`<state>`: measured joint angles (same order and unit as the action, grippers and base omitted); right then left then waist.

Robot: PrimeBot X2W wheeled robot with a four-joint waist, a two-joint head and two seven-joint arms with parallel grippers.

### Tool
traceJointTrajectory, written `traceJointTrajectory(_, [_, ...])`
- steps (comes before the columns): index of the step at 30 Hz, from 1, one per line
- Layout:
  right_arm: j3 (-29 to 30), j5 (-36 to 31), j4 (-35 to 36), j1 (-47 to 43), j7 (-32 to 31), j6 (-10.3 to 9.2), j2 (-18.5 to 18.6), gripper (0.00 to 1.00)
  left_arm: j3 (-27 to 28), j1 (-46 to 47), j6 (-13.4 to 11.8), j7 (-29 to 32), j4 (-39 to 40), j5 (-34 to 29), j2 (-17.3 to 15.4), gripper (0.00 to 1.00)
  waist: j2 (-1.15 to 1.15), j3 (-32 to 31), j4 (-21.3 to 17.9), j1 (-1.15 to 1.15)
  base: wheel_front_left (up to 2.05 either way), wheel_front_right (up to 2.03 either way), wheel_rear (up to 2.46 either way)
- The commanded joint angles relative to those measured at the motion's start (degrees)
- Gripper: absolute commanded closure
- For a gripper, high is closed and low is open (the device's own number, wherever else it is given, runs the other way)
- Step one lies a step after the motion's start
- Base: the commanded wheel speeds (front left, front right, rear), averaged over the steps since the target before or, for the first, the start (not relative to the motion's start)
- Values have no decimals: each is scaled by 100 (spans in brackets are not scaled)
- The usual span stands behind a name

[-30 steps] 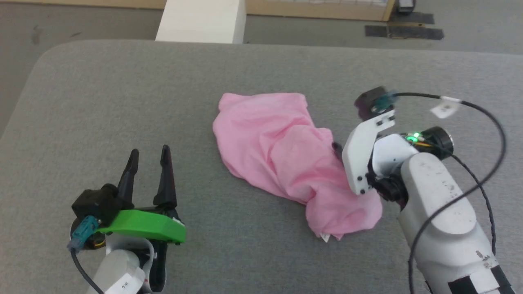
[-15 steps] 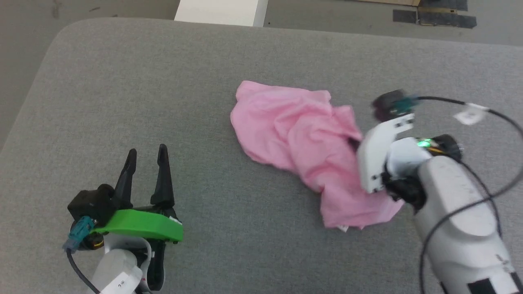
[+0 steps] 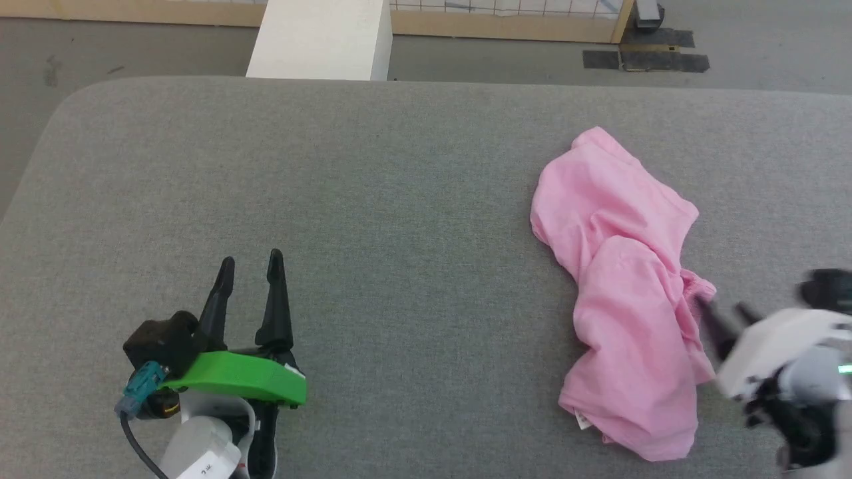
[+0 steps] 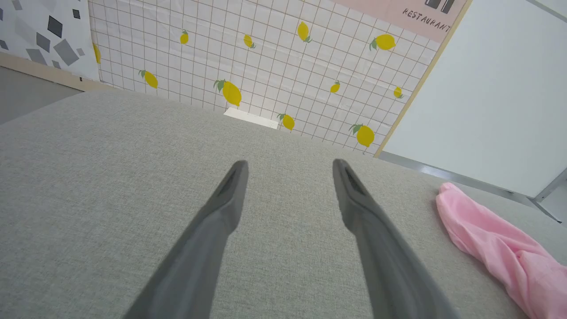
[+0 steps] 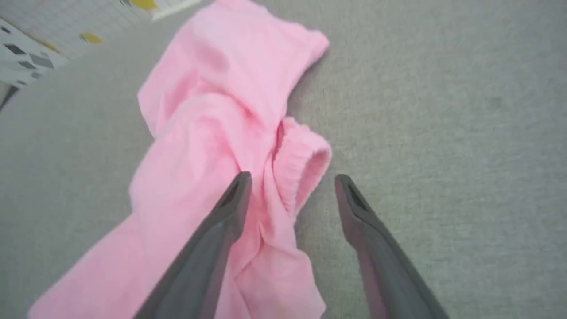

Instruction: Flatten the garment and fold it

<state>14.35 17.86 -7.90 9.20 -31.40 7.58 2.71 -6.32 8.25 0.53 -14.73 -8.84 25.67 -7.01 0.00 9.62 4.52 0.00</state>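
The light pink garment (image 3: 626, 293) lies crumpled and stretched lengthwise on the right part of the grey table (image 3: 373, 199). Its small white label (image 3: 580, 419) peeks out at the near end. My right gripper (image 3: 720, 307) is blurred at the lower right and hovers above the cloth's right edge. In the right wrist view my right gripper (image 5: 292, 177) is open, and the gathered waistband (image 5: 305, 159) of the garment (image 5: 212, 133) shows between its fingers. My left gripper (image 3: 251, 258) stands open at the lower left, far from the cloth. The left wrist view shows it (image 4: 289, 164) holding nothing, with the garment (image 4: 496, 248) at the right.
A white block (image 3: 319, 36) stands beyond the table's far edge, with a wooden baseboard and dark floor patches (image 3: 645, 60) behind it. The table's rounded far-left corner (image 3: 66, 100) borders bare floor. A lemon-patterned tiled wall (image 4: 266, 66) is at the back.
The garment has slid to the right across the table and lies more drawn out. My right arm has pulled back to the lower right. The left gripper has stayed put.
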Motion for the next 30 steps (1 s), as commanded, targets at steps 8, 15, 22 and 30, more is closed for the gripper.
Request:
traceJointTrajectory(8, [1215,387,312,-279,1206,-9,19,0,-454,366,318,348,247,137,163,0,0,-30,-205,0,0,0,0])
traceJointTrajectory(15, [1214,463,47,-354,1406,-9,18,0,-2296,1234,652,2196,199,501,337,0,0,160,-643,0,0,0,0])
traceJointTrajectory(22, [971,564,-141,-323,1624,-9,18,0,-3525,1610,690,3889,-175,886,196,0,0,325,-1041,0,0,0,0])
traceJointTrajectory(30, [907,575,-223,-376,1748,-9,17,0,-3700,1606,694,3743,-120,1598,98,100,0,320,-1050,0,0,0,0])
